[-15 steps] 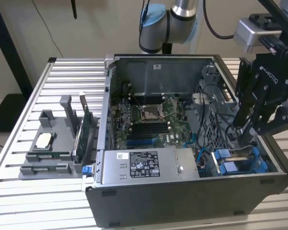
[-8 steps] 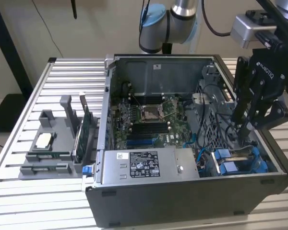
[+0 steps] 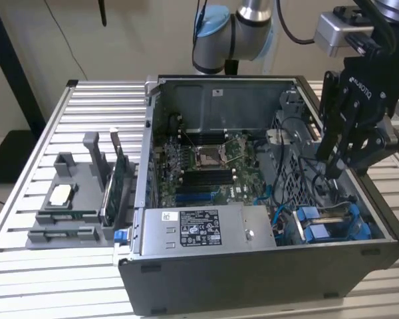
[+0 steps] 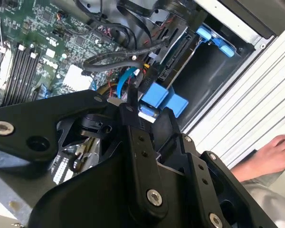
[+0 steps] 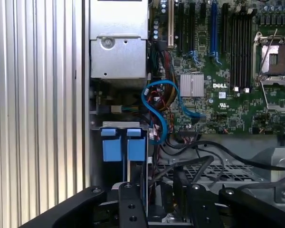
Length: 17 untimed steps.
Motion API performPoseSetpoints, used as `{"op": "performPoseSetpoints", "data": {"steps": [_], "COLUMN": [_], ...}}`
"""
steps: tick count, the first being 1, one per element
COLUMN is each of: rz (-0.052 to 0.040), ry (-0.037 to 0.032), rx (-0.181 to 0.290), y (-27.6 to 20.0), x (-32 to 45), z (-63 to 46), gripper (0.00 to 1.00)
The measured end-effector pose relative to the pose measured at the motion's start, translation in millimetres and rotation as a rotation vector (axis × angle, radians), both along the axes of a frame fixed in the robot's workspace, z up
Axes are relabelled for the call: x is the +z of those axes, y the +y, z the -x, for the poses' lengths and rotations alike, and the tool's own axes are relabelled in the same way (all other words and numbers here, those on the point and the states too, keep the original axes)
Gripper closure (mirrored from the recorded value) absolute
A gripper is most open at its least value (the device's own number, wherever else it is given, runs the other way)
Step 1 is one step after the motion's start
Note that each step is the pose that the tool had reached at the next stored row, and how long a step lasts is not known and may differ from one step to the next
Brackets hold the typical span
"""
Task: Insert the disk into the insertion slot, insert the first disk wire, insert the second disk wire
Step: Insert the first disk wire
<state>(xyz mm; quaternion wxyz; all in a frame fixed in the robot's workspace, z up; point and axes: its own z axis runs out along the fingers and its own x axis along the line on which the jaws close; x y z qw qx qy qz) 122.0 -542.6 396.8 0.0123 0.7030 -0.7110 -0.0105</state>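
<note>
— What are we seeing, starting from the exterior view's left?
— We are seeing the grey parts holder, then the open computer case. The disk, in its blue carrier, is sitting low inside the case at the right end.
— And the gripper?
— It is hanging just above the disk, not touching it. It is not grasping anything.

Black cables close beside the disk.

Soft, even indoor light brightens the slatted table (computer case interior dimmer).
</note>
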Motion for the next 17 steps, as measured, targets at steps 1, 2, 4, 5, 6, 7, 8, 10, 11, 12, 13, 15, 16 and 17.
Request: {"op": "performPoseSetpoints", "data": {"steps": [1, 2, 4, 5, 6, 7, 8, 10, 11, 12, 13, 15, 16, 17], "rz": [0.0001, 0.0002, 0.0, 0.0001, 0.0001, 0.0001, 0.0001, 0.0001, 0.0001, 0.0, 0.0, 0.0, 0.0, 0.0], "ry": [0.0, 0.0, -0.0003, -0.0008, -0.0017, -0.0028, -0.0037, -0.0048, -0.0057, -0.0067, -0.0077, -0.0096, -0.0107, -0.012], "rx": [0.0, 0.0, 0.0, 0.0, 0.001, 0.002, 0.002, 0.005, 0.007, 0.01, 0.012, 0.016, 0.018, 0.02], "y": [1.7, 3.2, 5.7, 6.6, 7.2, 7.4, 7.3, 7.4, 7.4, 7.4, 7.4, 7.3, 7.3, 7.3], "x": [0.2, 0.5, 0.5, 0.5, 0.5, 0.5, 0.5, 0.5, 0.4, 0.2, 0.1, -0.3, -0.6, -0.8], "z": [0.0, 0.0, 0.0, 0.0, 0.0, 0.0, -0.2, -0.9, -1.3, -1.9, -2.9, -4.9, -5.8, -6.9], "gripper": [0.59, 0.59, 0.59, 0.59, 0.59, 0.59, 0.59, 0.59, 0.59, 0.59, 0.59, 0.59, 0.59, 0.59]}}
